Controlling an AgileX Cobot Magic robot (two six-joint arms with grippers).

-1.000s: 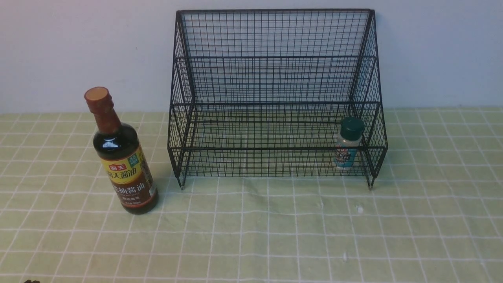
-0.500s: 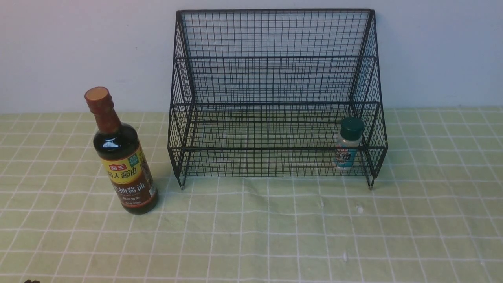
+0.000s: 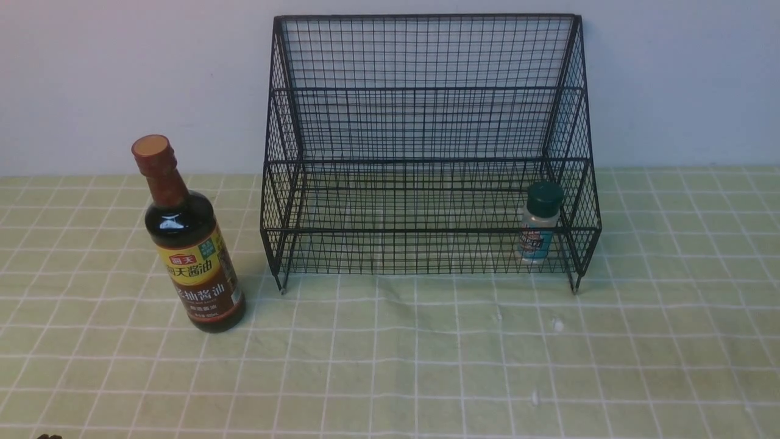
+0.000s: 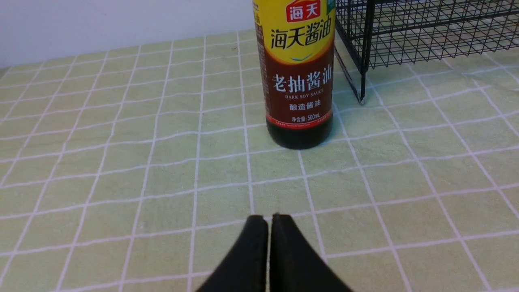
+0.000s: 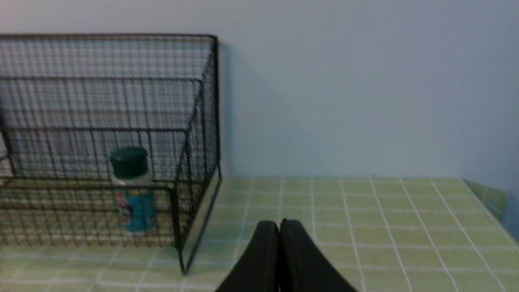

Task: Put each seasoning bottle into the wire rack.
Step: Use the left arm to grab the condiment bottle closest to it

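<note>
Standing just ahead of the left gripper [image 4: 269, 217], whose black tapered jaws are pressed together on nothing, the glossy dark soy bottle [image 4: 299, 81] is cut off at its yellow label. Ahead and off to one side of the equally closed, empty right gripper [image 5: 279, 222], the green-capped shaker [image 5: 134, 194] blurs behind thin mesh in the lower tier of the rack [image 5: 215, 101].
</note>
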